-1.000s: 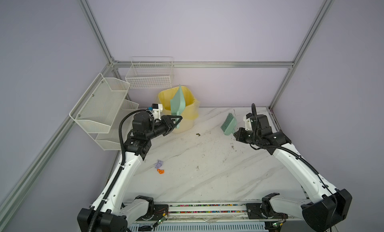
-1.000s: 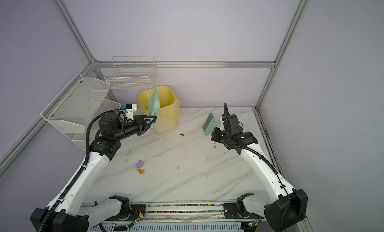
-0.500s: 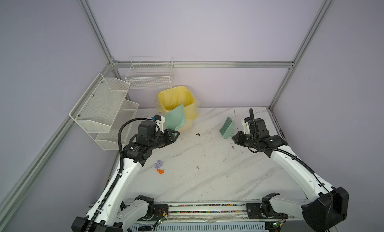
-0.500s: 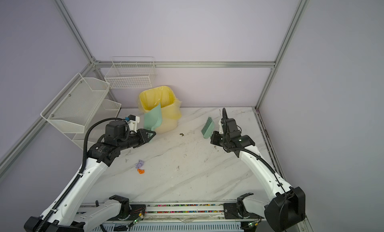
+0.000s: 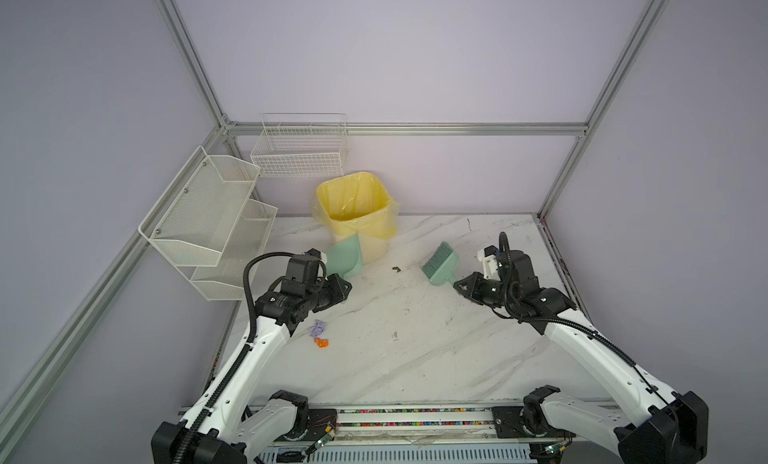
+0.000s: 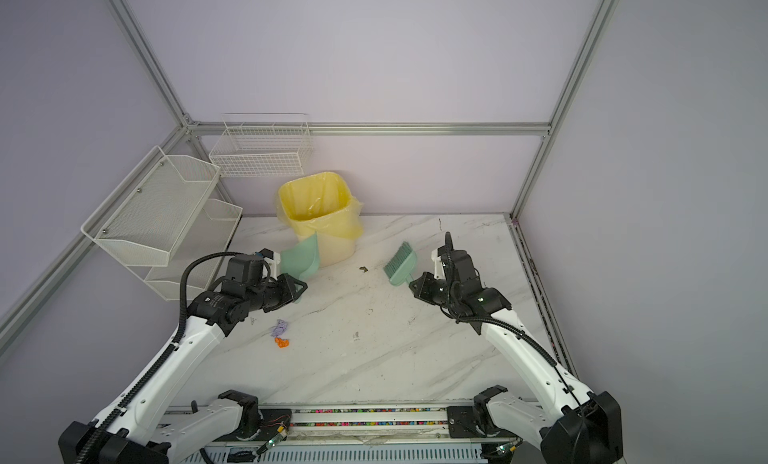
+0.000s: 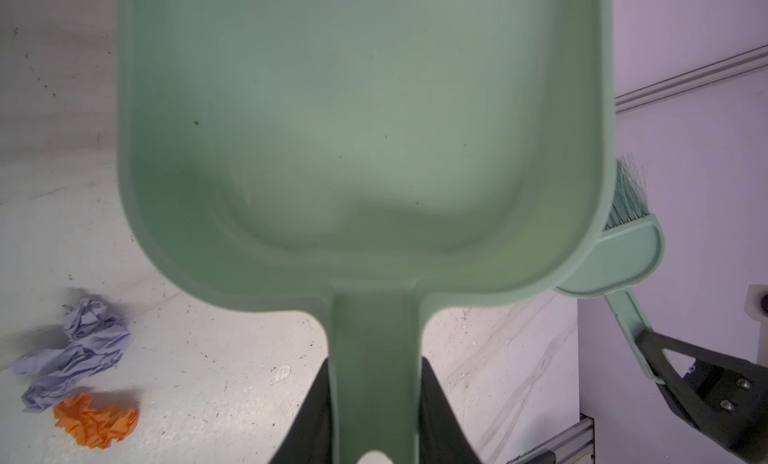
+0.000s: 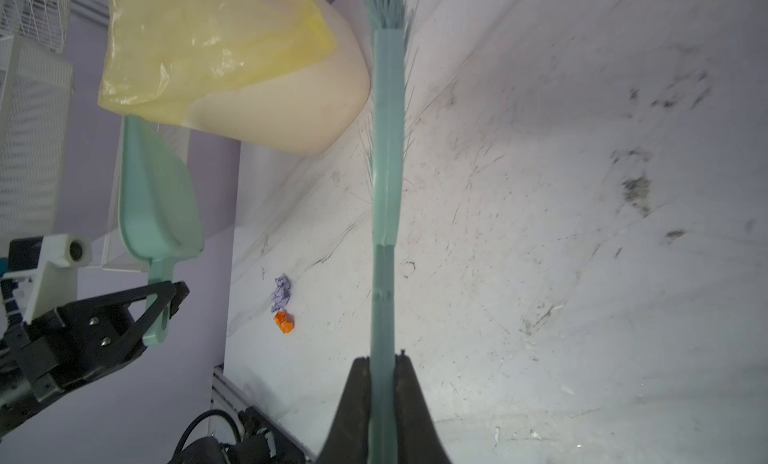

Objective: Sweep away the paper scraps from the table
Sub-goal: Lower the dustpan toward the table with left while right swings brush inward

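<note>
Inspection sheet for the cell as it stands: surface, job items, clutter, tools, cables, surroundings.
Surface: white marble table, grey veins, dark smudges.
Job's things: two paper scraps, one lavender, one orange, together near the left arm, not yet swept.
Clutter: dark speck between dustpan and brush.
Tools: left tool shut on dustpan handle, pan empty; right tool shut on brush handle.
Cables: black cable loops over each arm, none on the table.
Surroundings: yellow-lined bin at back; wire racks on left and back walls.
</note>
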Tool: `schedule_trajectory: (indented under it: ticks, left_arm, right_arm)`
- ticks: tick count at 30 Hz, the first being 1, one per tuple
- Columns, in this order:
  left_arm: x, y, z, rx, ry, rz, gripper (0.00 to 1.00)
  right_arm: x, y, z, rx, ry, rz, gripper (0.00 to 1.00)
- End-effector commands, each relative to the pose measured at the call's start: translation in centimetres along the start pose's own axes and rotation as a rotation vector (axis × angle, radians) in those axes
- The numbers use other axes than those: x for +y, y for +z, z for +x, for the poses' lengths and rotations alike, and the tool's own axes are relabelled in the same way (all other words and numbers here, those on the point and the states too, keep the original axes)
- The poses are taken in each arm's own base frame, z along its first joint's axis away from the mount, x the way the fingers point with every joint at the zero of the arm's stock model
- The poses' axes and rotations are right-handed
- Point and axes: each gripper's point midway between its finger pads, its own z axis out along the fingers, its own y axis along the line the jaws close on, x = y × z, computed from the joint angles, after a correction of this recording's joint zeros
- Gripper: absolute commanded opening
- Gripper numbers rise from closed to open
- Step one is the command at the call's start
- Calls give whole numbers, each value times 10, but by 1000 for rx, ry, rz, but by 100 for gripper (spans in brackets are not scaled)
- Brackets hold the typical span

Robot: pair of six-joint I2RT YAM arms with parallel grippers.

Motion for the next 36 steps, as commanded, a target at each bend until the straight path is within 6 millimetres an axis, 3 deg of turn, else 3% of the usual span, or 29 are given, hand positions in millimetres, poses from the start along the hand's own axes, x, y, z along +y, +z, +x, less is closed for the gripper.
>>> schedule_trajectory:
  ticks: [1,8,15,22,29,36]
  left_arm:
    - [15,12,-2,-1,14,-46,15]
    - [32,16,-13,24,-37,-104,15]
    - [42,18,-18,30,-39,-144,14]
    - [59,-1,-39,-25,-8,-253,14]
    - [65,-10,-43,-54,6,-277,14]
    - [67,-22,-50,-79,16,-295,15]
  right_arm:
    - [38,11,15,21,2,-104,0]
    - [71,43,54,138,16,-218,0]
    - [95,60,83,203,6,-268,0]
    - [113,91,127,309,-45,-255,0]
    - [149,109,157,373,-120,-280,0]
    - [168,131,188,457,-176,-284,0]
